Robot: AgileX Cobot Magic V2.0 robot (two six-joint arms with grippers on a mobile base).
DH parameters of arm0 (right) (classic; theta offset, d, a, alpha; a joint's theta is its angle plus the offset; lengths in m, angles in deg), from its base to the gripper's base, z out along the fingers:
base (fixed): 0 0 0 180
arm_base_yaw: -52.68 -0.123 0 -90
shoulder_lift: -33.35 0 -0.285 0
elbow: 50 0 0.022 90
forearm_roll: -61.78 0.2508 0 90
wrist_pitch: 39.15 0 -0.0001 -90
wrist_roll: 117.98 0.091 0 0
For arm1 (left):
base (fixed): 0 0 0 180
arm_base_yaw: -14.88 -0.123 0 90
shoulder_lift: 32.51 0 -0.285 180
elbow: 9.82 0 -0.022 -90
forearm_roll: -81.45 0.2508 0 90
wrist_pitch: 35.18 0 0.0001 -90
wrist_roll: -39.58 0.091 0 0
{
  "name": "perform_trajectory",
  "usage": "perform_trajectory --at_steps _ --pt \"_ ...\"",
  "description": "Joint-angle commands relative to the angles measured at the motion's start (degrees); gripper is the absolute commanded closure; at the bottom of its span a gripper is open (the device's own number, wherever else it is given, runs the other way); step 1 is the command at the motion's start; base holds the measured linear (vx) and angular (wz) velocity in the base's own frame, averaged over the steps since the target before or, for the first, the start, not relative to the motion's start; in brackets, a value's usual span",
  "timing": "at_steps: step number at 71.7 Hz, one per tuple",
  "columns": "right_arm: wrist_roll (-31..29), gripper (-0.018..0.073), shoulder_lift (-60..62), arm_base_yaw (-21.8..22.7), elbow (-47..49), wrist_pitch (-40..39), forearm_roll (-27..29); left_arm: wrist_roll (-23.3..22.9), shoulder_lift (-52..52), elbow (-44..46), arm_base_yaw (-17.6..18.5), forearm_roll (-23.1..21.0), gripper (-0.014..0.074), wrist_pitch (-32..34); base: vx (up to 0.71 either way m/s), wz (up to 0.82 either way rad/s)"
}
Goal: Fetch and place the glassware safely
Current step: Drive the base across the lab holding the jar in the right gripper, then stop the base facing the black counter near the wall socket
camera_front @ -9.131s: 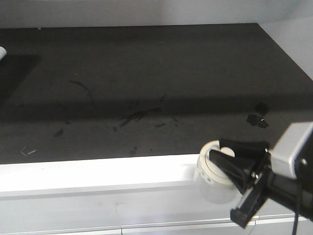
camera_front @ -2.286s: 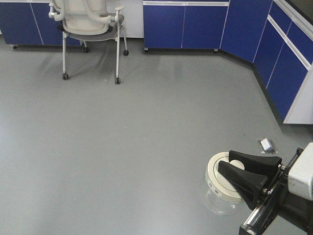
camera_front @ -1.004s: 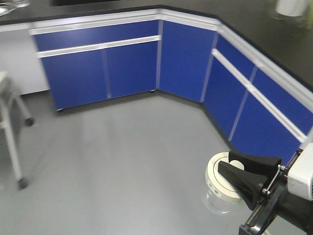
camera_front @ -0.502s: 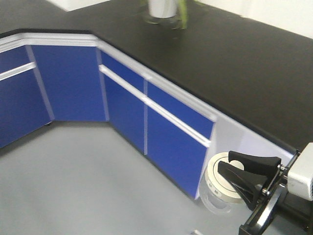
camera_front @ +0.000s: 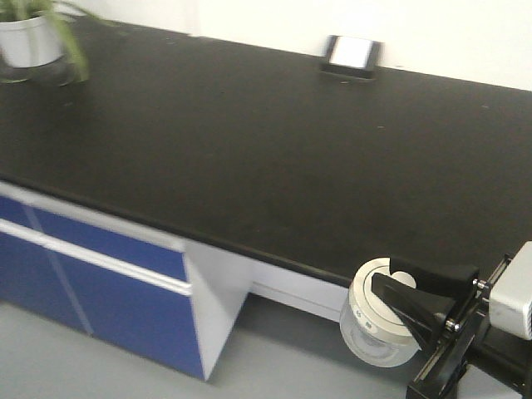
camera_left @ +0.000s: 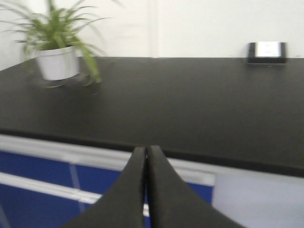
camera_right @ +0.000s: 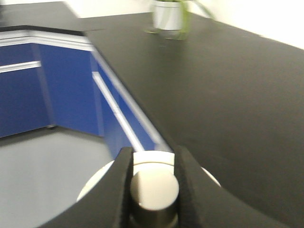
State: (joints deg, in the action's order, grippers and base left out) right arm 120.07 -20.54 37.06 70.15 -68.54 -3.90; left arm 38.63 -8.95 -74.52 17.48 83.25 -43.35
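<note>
The glassware (camera_front: 366, 334), a squat clear jar with a cream-white lid, hangs in the air just off the front edge of the black countertop (camera_front: 249, 150). My right gripper (camera_front: 387, 279) is shut on the lid's central knob (camera_right: 154, 189). In the right wrist view its black fingers (camera_right: 122, 180) press on either side of that knob, over the white lid (camera_right: 152, 159). My left gripper (camera_left: 146, 149) is shut with nothing between its fingers. It points toward the counter's edge from above counter height.
A potted plant (camera_front: 29, 37) stands at the counter's far left; it is also in the left wrist view as the plant (camera_left: 57, 61). A small dark device (camera_front: 353, 54) sits against the back wall. Blue cabinets (camera_front: 100, 283) and grey floor lie below the counter.
The whole view has swung from the floor and corner cabinets to the long black counter, which is now close ahead. The jar stays gripped in my right gripper.
</note>
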Motion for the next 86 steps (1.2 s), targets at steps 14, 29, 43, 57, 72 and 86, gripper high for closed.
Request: perform_trajectory --at_steps 14,29,43,57,72,86 --pt "-0.44 0.0563 0.35 -0.07 1.90 -3.07 2.04 -0.11 0.55 1.53 0.28 -0.45 0.0603 4.21 0.19 -0.62" --pt "-0.44 0.0563 0.35 -0.07 1.90 -3.07 2.04 -0.11 0.55 1.53 0.28 -0.45 0.0603 4.21 0.20 -0.38" --pt "-0.44 0.0563 0.35 -0.07 1.90 -3.07 2.04 -0.11 0.55 1.53 0.28 -0.45 0.0603 4.21 0.22 -0.26" --pt "-0.44 0.0563 0.35 -0.07 1.90 -3.07 2.04 -0.11 0.55 1.53 0.28 -0.45 0.0603 4.21 0.20 -0.25" --pt "-0.44 0.0563 0.35 -0.07 1.90 -3.07 2.04 -0.11 0.55 1.53 0.28 -0.45 0.0603 4.21 0.15 -0.26" --pt "-0.44 0.0563 0.35 -0.07 1.90 -3.07 2.04 -0.11 0.55 1.53 0.28 -0.45 0.0603 4.21 0.10 -0.21"
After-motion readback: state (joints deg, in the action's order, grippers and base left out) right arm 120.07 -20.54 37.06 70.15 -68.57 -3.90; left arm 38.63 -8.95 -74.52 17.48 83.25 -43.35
